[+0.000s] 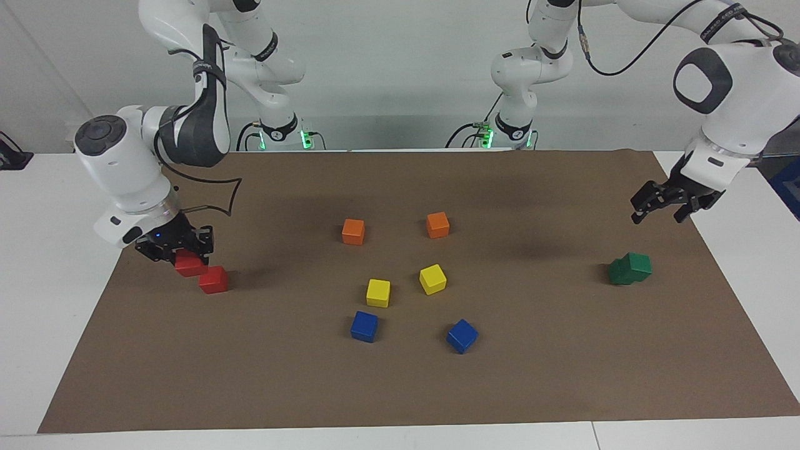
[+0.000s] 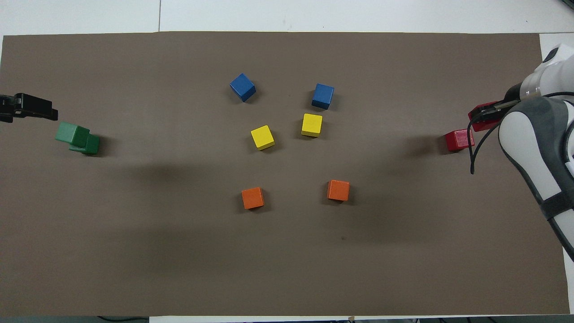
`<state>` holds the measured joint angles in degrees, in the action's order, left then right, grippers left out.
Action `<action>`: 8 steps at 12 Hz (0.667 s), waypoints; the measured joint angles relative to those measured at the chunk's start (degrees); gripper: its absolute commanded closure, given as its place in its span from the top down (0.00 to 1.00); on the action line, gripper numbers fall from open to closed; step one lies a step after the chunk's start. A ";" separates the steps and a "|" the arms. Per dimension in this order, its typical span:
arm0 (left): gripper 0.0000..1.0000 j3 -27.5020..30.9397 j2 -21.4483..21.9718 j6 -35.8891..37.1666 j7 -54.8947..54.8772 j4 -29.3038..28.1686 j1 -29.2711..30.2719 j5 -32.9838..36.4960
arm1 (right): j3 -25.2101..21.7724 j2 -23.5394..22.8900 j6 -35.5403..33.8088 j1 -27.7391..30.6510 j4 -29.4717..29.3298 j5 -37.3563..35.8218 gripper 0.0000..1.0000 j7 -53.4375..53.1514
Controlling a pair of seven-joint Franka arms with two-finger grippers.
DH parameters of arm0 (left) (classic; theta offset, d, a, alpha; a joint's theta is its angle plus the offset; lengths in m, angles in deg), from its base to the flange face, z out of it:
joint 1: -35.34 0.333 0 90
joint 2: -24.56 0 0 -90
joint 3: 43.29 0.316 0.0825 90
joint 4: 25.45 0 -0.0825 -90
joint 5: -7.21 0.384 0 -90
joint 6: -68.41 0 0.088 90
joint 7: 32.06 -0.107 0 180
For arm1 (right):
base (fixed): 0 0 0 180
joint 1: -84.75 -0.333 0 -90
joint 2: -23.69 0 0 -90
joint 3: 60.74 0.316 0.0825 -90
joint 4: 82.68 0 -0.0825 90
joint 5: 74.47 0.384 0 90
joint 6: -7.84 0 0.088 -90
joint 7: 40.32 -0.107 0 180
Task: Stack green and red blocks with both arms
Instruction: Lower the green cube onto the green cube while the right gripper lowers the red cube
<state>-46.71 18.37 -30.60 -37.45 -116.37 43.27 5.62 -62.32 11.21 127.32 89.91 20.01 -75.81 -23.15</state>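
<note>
Two dark green blocks stand stacked askew near the left arm's end of the mat, the upper green block overhanging the lower green block. My left gripper is open and empty, raised over the mat's edge beside that stack. My right gripper is shut on one red block, held well above the mat near the right arm's end. The other red block rests on the mat below the held one.
In the middle of the brown mat lie two orange cubes, two yellow cubes and two blue cubes, all apart from each other. White table surrounds the mat.
</note>
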 measured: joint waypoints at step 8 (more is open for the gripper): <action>1.00 -0.09 5.34 7.45 8.82 -0.03 -2.08 0.38 | 0.20 -0.19 10.84 0.80 7.67 0.00 0.15 1.13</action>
<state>-46.80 23.71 -23.15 -28.62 -116.41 41.19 6.00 -62.13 11.02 138.16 90.71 27.68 -75.81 -22.03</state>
